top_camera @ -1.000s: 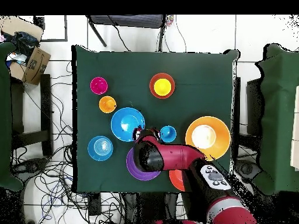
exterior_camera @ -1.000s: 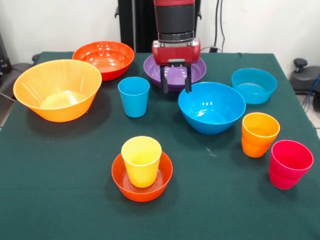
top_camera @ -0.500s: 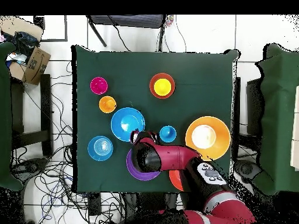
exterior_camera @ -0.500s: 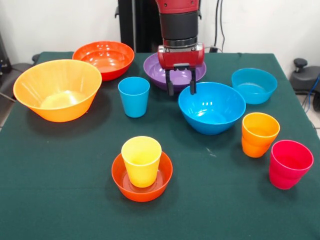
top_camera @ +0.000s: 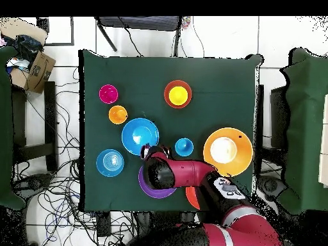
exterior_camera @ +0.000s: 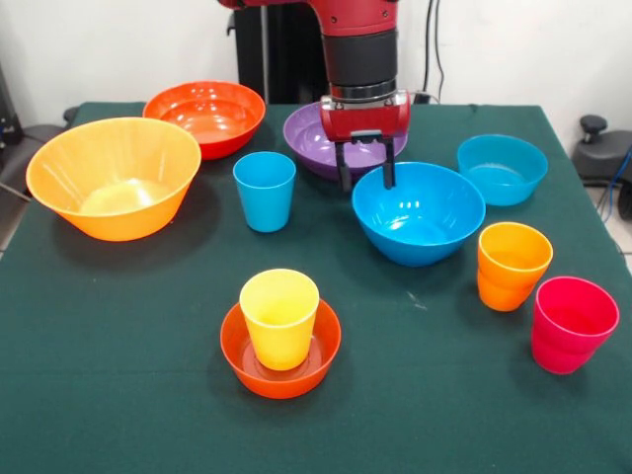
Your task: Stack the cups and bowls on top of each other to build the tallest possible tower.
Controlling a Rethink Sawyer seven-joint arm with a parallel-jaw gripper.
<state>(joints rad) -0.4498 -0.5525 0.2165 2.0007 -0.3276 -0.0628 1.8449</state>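
While pincer (exterior_camera: 364,176) gapes, glossy round bowls (exterior_camera: 419,211) (smooth plastic) unstacked.

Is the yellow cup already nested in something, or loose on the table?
Nested: the yellow cup stands upright inside the small red-orange bowl.

Green-clothed table (exterior_camera: 118,395), 6 bowls, 3 cups directly on it, yellow cup (exterior_camera: 279,318) in small bowl (exterior_camera: 280,367)

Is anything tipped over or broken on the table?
No. Every cup and bowl stands upright and whole. Only the yellow cup is stacked, inside the small red-orange bowl. The open gripper hovers by the big blue bowl.
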